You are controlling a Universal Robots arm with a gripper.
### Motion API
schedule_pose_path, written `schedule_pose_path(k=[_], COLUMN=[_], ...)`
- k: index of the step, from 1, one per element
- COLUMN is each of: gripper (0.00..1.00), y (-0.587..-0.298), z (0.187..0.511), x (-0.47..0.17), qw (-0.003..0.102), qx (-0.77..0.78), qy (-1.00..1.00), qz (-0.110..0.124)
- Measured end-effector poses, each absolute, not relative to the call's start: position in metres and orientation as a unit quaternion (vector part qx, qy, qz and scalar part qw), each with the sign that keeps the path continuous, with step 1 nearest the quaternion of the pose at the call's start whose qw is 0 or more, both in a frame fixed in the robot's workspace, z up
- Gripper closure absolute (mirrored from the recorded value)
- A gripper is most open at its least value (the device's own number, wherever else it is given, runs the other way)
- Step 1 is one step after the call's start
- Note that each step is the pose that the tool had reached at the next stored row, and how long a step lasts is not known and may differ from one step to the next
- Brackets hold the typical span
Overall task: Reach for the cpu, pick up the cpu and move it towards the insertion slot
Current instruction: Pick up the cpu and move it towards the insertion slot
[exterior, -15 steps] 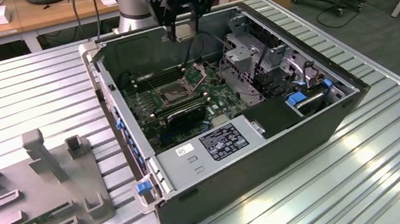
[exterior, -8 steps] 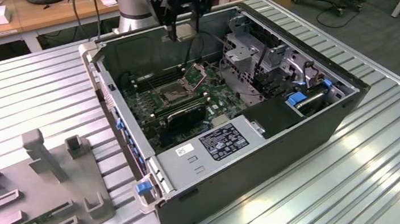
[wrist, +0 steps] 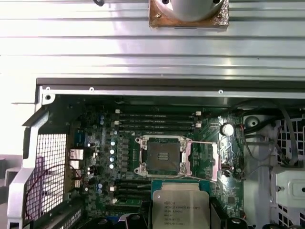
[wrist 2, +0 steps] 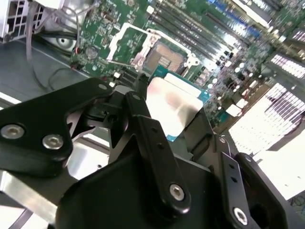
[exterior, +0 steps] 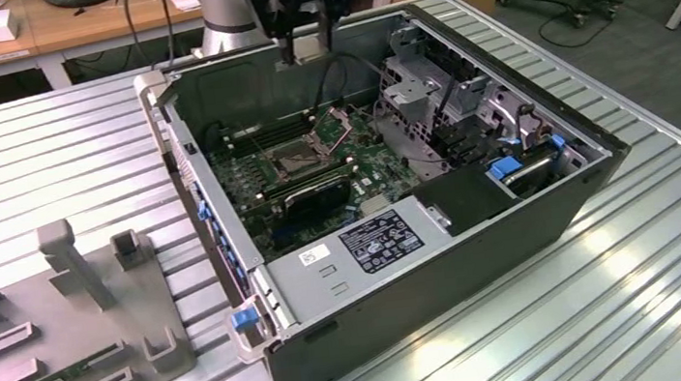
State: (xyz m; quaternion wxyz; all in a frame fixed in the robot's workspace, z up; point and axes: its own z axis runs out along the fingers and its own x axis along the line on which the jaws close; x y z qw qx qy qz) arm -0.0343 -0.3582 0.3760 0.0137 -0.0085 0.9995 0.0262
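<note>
The open dark-grey metal computer case (exterior: 450, 235) lies on its side on the ribbed table, leaving the green motherboard (exterior: 299, 171) facing up for access. On it sits the insertion slot (wrist: 163, 156), a square socket with dark centre and shiny frame. The black gripper (wrist 2: 175, 117) is clamped on the cpu (wrist 2: 174, 106), a flat silvery square chip, carried level above the board, near the socket but apart from it.

Open computer case (exterior: 454, 264) lies on ribbed metal tabletop (exterior: 664, 287), green motherboard (exterior: 312, 170) below the fingers. Grey fixture tray (exterior: 59, 332) well apart, toward the exterior view's left.
</note>
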Motion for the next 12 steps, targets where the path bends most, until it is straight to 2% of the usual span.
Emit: schedule_pose_path(k=[12], gripper=[0.45], y=[-0.334], z=[0.37], x=[-0.041], qw=[0.014], qx=[-0.008], qy=[0.999], qz=[0.029])
